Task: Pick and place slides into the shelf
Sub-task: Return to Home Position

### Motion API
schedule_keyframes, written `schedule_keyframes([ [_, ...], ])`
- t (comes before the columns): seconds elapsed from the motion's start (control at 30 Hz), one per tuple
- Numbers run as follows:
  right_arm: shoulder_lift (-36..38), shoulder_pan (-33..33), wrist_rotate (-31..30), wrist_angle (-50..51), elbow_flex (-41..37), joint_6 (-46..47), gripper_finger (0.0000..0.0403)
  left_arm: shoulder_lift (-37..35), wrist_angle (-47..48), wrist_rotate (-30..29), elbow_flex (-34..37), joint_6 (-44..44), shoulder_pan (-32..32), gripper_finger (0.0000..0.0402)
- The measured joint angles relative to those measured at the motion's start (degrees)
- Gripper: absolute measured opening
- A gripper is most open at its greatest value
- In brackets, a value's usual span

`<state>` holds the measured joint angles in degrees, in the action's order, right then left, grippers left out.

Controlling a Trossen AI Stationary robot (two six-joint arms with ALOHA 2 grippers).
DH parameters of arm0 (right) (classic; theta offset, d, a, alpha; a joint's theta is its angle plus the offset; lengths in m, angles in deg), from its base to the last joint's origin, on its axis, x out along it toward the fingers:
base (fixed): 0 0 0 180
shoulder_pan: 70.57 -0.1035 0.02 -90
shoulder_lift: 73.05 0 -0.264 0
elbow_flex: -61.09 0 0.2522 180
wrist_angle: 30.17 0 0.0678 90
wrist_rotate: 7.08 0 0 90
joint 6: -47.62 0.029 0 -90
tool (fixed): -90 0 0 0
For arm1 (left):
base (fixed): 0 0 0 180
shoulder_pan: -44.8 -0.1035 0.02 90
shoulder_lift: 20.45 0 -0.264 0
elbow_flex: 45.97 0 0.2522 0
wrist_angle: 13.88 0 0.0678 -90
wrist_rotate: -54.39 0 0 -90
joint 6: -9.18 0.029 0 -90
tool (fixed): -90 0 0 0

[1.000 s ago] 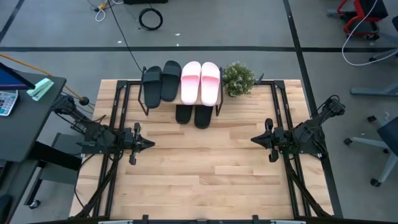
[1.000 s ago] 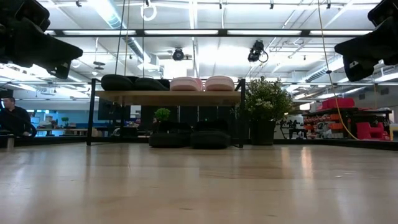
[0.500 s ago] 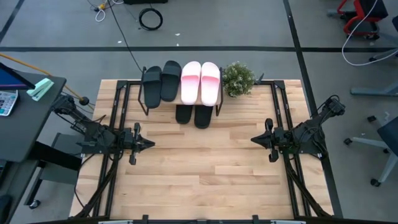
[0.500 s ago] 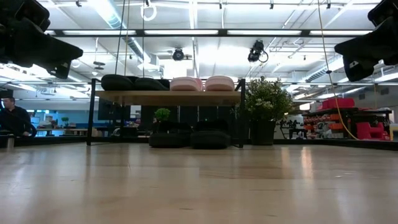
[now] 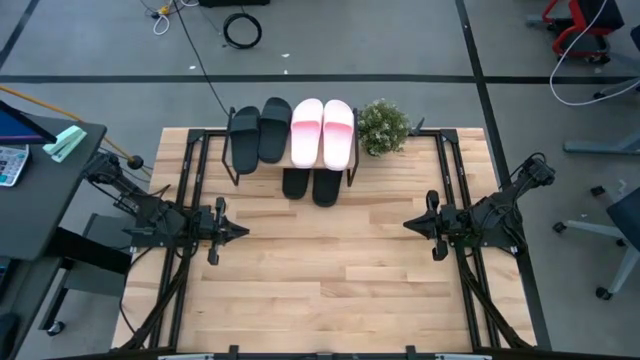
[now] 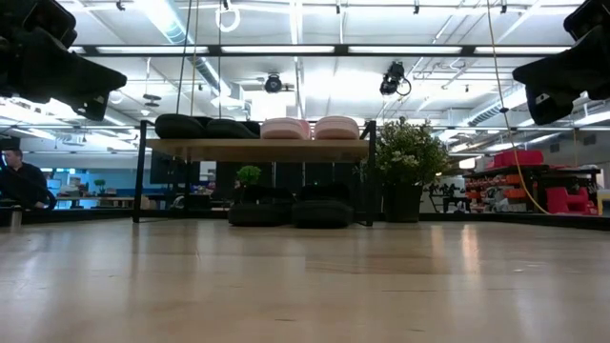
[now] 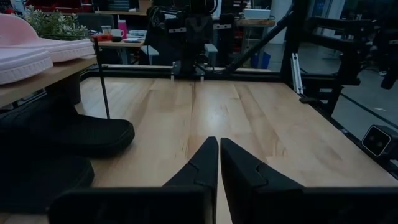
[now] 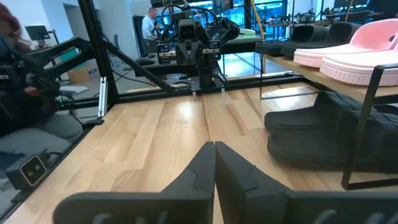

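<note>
The shelf (image 5: 292, 160) stands at the table's far edge, left of centre. On its wooden top board lie two black slides (image 5: 259, 132) and two pale pink slides (image 5: 323, 131). Two more black slides (image 5: 311, 186) sit on the lower tier, toes sticking out toward the near side. In the low view the pink pair (image 6: 312, 128) rests on the board and the lower black pair (image 6: 291, 212) beneath it. My left gripper (image 5: 243, 231) hovers shut at the table's left side; my right gripper (image 5: 408, 225) hovers shut at the right side. Both touch nothing.
A small green potted plant (image 5: 382, 127) stands right of the shelf at the far edge. Black frame rails (image 5: 188, 190) run along both table sides beside the arms. Bare wooden tabletop (image 5: 325, 265) spreads between the grippers. A person (image 6: 19, 181) sits in the room beyond.
</note>
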<state>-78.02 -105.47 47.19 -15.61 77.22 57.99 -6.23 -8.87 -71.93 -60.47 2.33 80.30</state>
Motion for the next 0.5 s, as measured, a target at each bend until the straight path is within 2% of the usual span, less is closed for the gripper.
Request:
schedule_keyframes([
  [0.27,0.0,0.0,0.0,0.0,0.0,-0.01,0.0014,0.0,0.02,0.0,0.0,0.0,0.0,0.0036],
  [0.5,0.0,-0.01,0.0,0.0,0.0,-0.01,0.0014,0.0,0.0,-0.02,0.0,0.0,0.0,0.0027],
])
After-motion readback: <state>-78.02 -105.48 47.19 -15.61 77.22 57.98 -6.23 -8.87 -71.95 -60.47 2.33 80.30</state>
